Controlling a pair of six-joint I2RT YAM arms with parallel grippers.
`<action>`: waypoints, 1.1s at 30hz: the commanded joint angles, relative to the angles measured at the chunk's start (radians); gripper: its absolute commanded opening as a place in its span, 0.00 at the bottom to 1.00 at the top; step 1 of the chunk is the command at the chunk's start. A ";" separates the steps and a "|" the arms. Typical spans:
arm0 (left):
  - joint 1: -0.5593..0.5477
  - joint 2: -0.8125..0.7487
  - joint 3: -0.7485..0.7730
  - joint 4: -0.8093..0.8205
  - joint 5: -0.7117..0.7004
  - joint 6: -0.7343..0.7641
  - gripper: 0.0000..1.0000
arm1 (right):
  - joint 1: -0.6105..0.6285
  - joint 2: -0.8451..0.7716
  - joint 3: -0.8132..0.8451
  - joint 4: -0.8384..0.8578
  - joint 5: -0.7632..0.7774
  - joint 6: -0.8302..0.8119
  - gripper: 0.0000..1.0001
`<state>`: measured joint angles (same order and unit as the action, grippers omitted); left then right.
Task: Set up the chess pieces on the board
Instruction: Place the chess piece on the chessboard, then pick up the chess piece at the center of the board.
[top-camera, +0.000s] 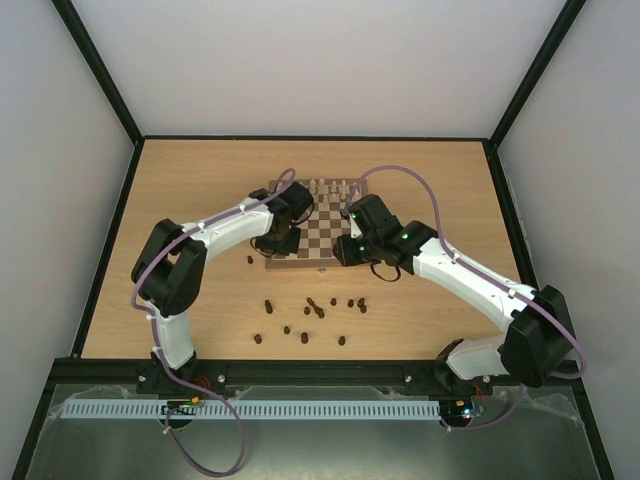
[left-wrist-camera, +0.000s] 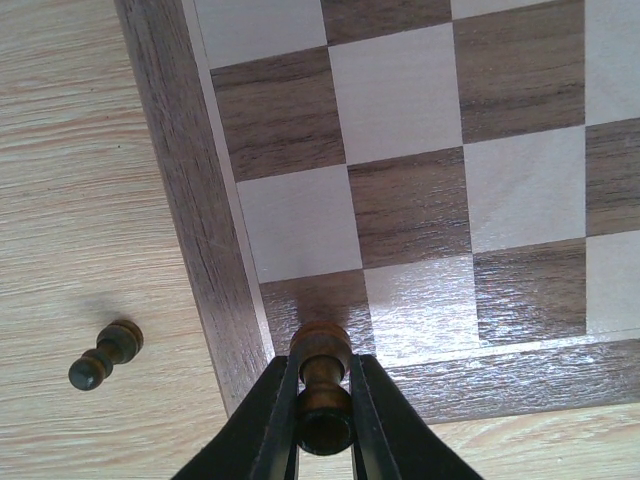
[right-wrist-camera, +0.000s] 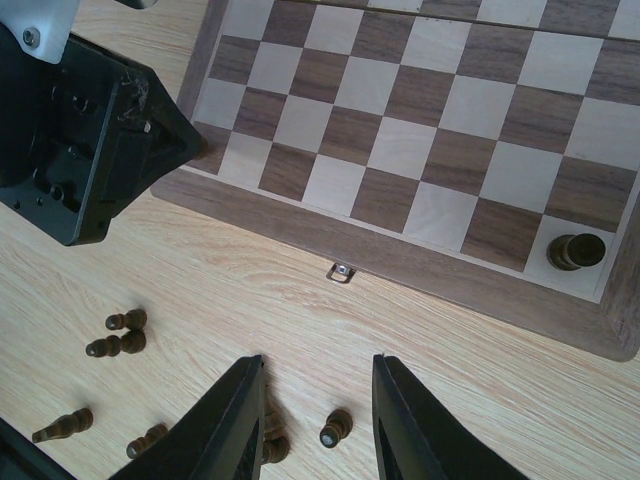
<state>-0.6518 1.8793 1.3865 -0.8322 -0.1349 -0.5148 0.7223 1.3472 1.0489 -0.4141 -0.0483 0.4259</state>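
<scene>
The board (top-camera: 325, 232) lies mid-table, with cream-white pieces on its far rows. My left gripper (left-wrist-camera: 322, 362) is shut on a dark brown chess piece (left-wrist-camera: 322, 345) over the board's near-left corner square (left-wrist-camera: 310, 300). Another dark piece (right-wrist-camera: 576, 251) stands on the near-right corner square. Several dark chess pieces (top-camera: 315, 310) are scattered on the table in front of the board. My right gripper (right-wrist-camera: 318, 362) hangs open above the table just in front of the board's clasp (right-wrist-camera: 342, 272). A piece (right-wrist-camera: 335, 428) stands on the table below the gap between its fingers.
One dark piece (left-wrist-camera: 105, 355) stands on the table just left of the board's frame (left-wrist-camera: 190, 200). My left gripper's body (right-wrist-camera: 90, 140) crowds the board's near-left corner. More pieces, mostly standing, are left of the right gripper.
</scene>
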 joint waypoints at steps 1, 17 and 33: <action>-0.006 0.023 0.000 -0.011 0.001 0.013 0.14 | 0.007 0.010 -0.002 -0.031 -0.001 -0.013 0.30; -0.006 -0.013 0.000 -0.018 0.006 0.007 0.39 | 0.007 0.023 -0.005 -0.027 0.001 -0.013 0.30; -0.018 -0.607 -0.268 0.134 0.083 -0.070 0.99 | 0.013 0.043 -0.043 -0.039 0.024 -0.008 0.47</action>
<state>-0.6563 1.3926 1.2400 -0.7589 -0.1089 -0.5339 0.7235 1.3750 1.0344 -0.4129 -0.0402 0.4213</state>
